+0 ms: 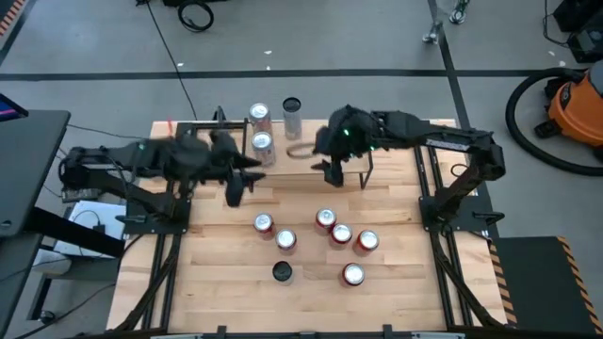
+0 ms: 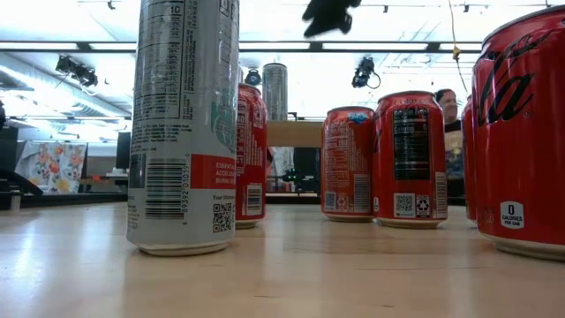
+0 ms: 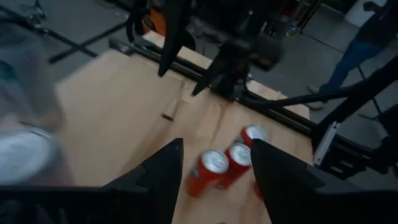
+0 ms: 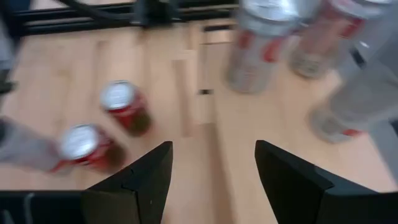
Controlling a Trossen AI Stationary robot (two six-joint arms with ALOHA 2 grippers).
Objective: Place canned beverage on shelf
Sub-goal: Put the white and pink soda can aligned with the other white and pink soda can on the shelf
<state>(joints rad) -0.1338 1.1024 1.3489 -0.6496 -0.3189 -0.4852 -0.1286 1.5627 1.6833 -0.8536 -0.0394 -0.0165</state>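
Both tools, left (image 1: 236,193) and right (image 1: 333,169), gape empty above the light-wood tabletop (image 1: 217,254); six red cans (image 1: 327,220) and one black-topped can (image 1: 282,272) cluster in front of them.

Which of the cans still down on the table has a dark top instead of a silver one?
The lone can at the near-left of the group on the table. Its top is dark; the six red cans have silver lids.

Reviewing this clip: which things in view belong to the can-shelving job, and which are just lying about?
Job in hand:
shelf
tall cans standing on it
red cans and dark-topped can on the table
left tool, open and empty
right tool, open and empty

Lying about:
orange vacuum on the floor
cable loop on the floor
person beyond the table
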